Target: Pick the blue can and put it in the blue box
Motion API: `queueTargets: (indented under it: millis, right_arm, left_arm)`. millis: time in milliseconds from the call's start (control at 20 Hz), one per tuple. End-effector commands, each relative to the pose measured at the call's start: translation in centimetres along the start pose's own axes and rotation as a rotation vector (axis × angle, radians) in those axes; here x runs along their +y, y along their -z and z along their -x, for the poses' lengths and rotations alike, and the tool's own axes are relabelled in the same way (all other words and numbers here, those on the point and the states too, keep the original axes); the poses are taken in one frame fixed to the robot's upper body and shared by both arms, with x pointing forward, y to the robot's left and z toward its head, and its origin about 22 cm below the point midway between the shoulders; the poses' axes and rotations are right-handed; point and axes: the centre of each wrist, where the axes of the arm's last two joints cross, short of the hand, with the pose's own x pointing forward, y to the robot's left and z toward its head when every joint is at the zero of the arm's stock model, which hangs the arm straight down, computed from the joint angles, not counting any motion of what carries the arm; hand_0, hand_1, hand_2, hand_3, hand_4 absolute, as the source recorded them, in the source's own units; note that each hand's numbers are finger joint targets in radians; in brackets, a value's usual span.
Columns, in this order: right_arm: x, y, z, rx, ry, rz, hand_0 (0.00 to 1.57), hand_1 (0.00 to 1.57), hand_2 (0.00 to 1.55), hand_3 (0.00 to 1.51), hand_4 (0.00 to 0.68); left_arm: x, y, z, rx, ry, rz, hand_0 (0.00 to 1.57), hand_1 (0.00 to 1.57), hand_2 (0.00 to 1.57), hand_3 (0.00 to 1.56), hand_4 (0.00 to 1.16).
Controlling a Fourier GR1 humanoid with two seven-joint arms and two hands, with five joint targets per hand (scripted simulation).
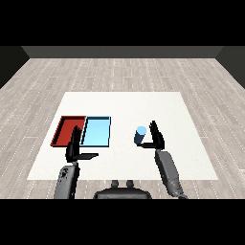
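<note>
Right robot hand (156, 139) is what I am working with; its fingers stand straight up and its thumb reaches left toward the blue can (140, 135), so it is spread wide and has hold of nothing. From this angle the thumb tip seems to sit just beside or under the can's base, though I cannot tell whether it touches; the can stands upright on the desk (182, 158), to the right of both trays and apart from them. Left robot hand (74, 149) hangs near the front edge of the red tray (61, 132), fingers straight up and thumb out to the right, also carrying nothing.

As I judge it, the task is at its start; the can is not yet grasped, the blue tray (96, 132) holds nothing I can see, and the closing, the lift, the carry leftward and the release all remain.

The desk is plain white and flat, with the two trays lying side by side and touching at left of centre; around it runs a floor (124, 72) of pale grey wooden planks, ending at a dark wall (124, 51) far behind.
</note>
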Motion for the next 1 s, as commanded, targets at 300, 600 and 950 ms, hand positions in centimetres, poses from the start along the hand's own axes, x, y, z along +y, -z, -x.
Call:
queueTargets:
  millis: [300,600,950]
  right_arm:
    - [-0.1,0.7,1.5,0.062,0.043,0.013,0.0,0.0,0.0,0.0,0.0]
    - [1.9,3.1,1.9,0.074,0.071,0.023,0.0,0.0,0.0,0.0,0.0]
    - [1.3,2.4,4.0,0.1,0.098,0.053,0.0,0.0,0.0,0.0,0.0]
  left_arm:
    - [-1.8,0.6,-0.2,-0.01,-0.001,-0.008,0.0,0.0,0.0,0.0,0.0]
    - [-0.9,0.9,-0.8,-0.012,0.045,-0.017,0.0,0.0,0.0,0.0,0.0]
    - [-0.6,-0.5,-0.2,-0.036,0.043,-0.018,0.0,0.0,0.0,0.0,0.0]
